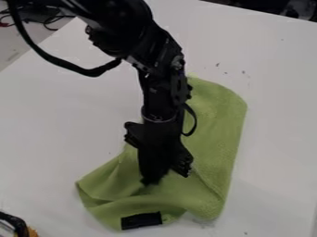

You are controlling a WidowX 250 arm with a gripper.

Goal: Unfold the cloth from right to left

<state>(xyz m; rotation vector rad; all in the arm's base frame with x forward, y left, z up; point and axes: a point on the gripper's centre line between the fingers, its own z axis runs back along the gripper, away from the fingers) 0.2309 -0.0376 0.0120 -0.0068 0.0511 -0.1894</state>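
Camera view: gripper [151, 179] is on/just over the rumpled green cloth [219, 109], mid-table w/ black patch [141, 221] at near edge; can't tell if pincer's apart or clamped. Best pinch top layer only, lift a bit, draw L slowly. White tabletop [275, 74]; dark gear [36, 10] beyond, far L.

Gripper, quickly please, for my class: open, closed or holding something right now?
Gripper: down at the green cloth; whether it is open, closed or gripping the fabric cannot be told.
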